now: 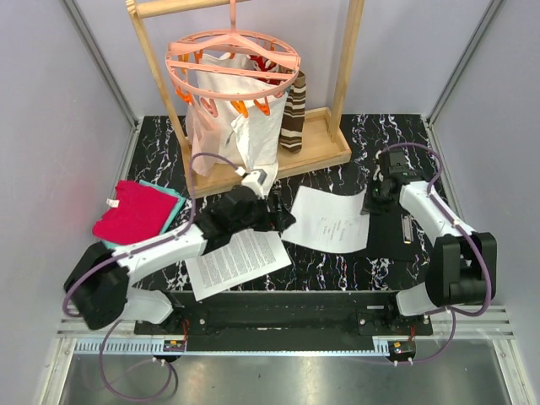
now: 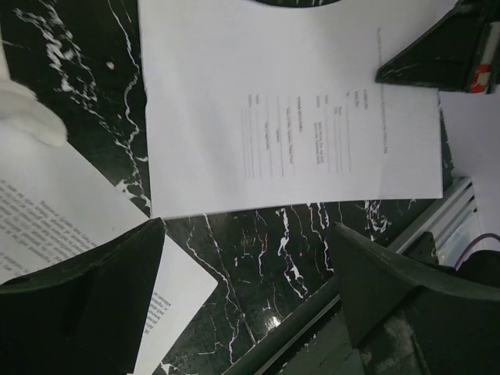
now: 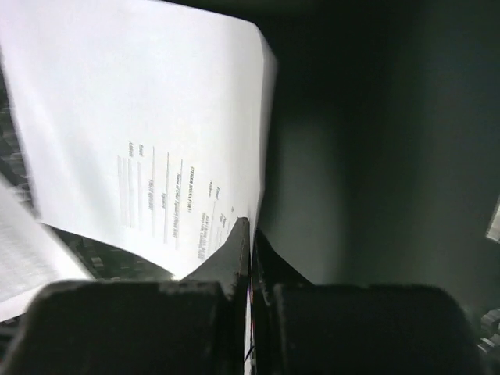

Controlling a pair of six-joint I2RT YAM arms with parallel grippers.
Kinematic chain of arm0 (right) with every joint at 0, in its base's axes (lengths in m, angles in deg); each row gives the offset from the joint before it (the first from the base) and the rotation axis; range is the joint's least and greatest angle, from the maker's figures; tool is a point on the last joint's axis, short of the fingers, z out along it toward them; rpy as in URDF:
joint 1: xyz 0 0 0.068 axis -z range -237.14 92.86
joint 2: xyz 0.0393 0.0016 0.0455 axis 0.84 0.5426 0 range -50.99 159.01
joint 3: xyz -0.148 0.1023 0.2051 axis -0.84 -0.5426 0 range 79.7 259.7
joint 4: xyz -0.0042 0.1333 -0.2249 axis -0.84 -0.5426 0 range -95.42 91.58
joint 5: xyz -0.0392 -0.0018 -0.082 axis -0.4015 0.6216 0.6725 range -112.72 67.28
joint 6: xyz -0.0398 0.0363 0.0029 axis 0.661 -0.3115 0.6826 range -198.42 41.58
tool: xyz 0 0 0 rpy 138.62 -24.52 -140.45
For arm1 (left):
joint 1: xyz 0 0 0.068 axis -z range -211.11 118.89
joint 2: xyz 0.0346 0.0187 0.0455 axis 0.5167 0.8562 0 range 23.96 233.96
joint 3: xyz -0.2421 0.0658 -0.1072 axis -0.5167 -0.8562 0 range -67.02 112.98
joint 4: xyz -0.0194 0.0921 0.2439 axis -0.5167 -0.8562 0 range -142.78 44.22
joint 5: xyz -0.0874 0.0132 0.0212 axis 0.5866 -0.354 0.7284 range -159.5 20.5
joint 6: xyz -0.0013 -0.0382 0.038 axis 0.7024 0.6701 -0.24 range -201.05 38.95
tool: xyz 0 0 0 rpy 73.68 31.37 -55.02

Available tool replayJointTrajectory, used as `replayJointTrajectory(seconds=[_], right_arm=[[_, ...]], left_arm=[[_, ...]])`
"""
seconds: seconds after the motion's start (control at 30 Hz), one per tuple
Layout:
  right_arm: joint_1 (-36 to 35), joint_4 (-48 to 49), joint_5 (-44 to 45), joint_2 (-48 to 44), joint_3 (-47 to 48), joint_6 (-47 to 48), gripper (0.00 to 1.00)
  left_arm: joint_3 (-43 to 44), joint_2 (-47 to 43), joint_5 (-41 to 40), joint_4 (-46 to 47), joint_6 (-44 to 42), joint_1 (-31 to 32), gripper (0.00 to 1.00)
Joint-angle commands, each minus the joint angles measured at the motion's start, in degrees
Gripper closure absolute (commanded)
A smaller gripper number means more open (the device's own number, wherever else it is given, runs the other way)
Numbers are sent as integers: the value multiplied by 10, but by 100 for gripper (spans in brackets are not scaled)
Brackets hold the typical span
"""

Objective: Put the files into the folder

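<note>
Black folder (image 1: 386, 238) flat on marble table (image 1: 337, 270), right side; sparse file (image 1: 331, 221) just left, edge at folder; dense file (image 1: 239, 261) by left arm; left gripper (image 2: 250, 266) jaws apart over table; right gripper (image 3: 250, 234) jaws together at sparse file's edge

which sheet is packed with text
The near-left sheet: dense printed lines fill it from edge to edge. The middle sheet, by the black folder, carries only a few short lines.
</note>
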Motion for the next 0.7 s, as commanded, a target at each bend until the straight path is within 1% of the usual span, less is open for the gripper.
replayJointTrajectory(seconds=[0.0,0.17,0.23,0.27,0.3,0.33,0.4,0.47,0.5,0.53,0.57,0.6,0.67], right_arm=[[10,-76,113,22,48,68,100],[18,-77,149,75,80,101,100],[18,-76,179,98,89,113,100],[19,-73,189,104,90,118,100],[20,-73,207,109,93,124,100],[23,-71,215,117,95,126,100],[26,-59,225,120,97,128,100],[30,-43,230,117,98,122,64],[31,-38,254,113,96,106,46],[36,-36,274,108,96,94,17],[54,-36,297,108,99,68,5],[60,-36,327,109,104,58,0],[111,-43,307,115,112,38,0]], left_arm=[[62,69,16,20,9,34,12],[132,161,32,33,22,49,13],[157,202,40,40,25,56,14],[180,217,48,41,26,60,14],[192,231,54,43,29,64,14],[203,258,57,51,34,66,14],[220,283,76,69,54,68,14],[240,320,99,94,72,68,15],[248,332,102,100,73,69,15],[256,354,105,108,74,71,15],[273,365,112,110,74,71,15],[280,377,113,112,75,73,15],[298,402,118,114,77,73,15]])
